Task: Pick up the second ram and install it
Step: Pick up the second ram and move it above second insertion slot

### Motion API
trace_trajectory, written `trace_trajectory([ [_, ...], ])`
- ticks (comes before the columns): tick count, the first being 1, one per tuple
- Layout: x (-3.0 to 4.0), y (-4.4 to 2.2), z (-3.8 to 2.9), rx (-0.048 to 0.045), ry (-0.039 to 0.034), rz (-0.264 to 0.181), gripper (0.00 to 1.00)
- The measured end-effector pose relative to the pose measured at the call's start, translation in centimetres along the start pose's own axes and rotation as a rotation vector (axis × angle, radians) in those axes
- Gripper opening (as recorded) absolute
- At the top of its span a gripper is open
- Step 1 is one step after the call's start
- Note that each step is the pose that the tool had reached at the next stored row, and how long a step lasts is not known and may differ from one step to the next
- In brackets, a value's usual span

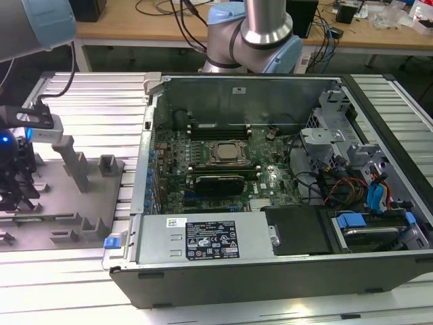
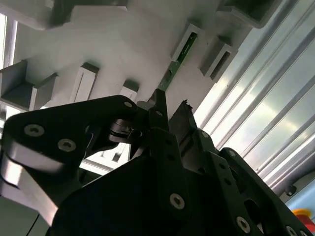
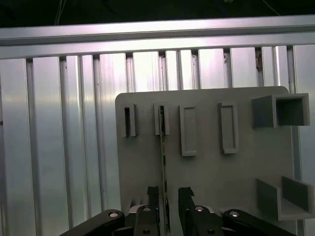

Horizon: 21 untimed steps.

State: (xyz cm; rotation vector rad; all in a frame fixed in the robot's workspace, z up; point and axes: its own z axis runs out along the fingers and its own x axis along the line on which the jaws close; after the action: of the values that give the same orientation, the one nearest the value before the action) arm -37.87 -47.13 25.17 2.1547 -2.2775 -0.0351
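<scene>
The second ram [image 3: 163, 147] is a thin dark green stick standing on edge in a slot of the grey holder plate [image 3: 206, 187]. The same stick [image 2: 172, 69] also shows in the second wrist view, rising from the plate [image 2: 123, 44]. My gripper [image 3: 169, 196] straddles its near end, with one black finger on each side. A small gap shows beside the stick, so the jaws stand open around it. In the exterior view my gripper [image 1: 13, 186] hangs over the holder plate [image 1: 67, 203] at the far left.
An open computer case [image 1: 270, 274] fills the middle and the exterior view's right. Inside it are the motherboard, the silver-topped processor [image 1: 226, 152] and a long black card [image 1: 216, 181]. The holder carries upright grey posts [image 1: 74, 162]. A ribbed aluminium table [image 1: 88, 101] lies beneath.
</scene>
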Motion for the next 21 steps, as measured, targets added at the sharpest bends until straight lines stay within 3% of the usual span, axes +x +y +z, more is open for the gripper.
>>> trace_trajectory([
  [2,0.01,0.02,0.41,0.0,0.0001,0.0,0.3],
  [3,0.03,0.06,1.06,0.0,0.0,0.0,0.3],
  [5,0.07,0.17,1.74,0.0,0.0,0.0,0.3],
  [12,0.13,0.82,3.68,0.0,0.0,0.0,0.3],
  [13,0.17,0.88,4.29,0.0,0.0,0.0,0.3],
  [17,0.22,0.88,4.46,0.0,0.0,0.0,0.29],
  [19,0.23,0.88,4.47,0.0,0.0,0.0,0.12],
  [21,0.23,0.88,4.47,0.0,0.0,0.0,0.12],
])
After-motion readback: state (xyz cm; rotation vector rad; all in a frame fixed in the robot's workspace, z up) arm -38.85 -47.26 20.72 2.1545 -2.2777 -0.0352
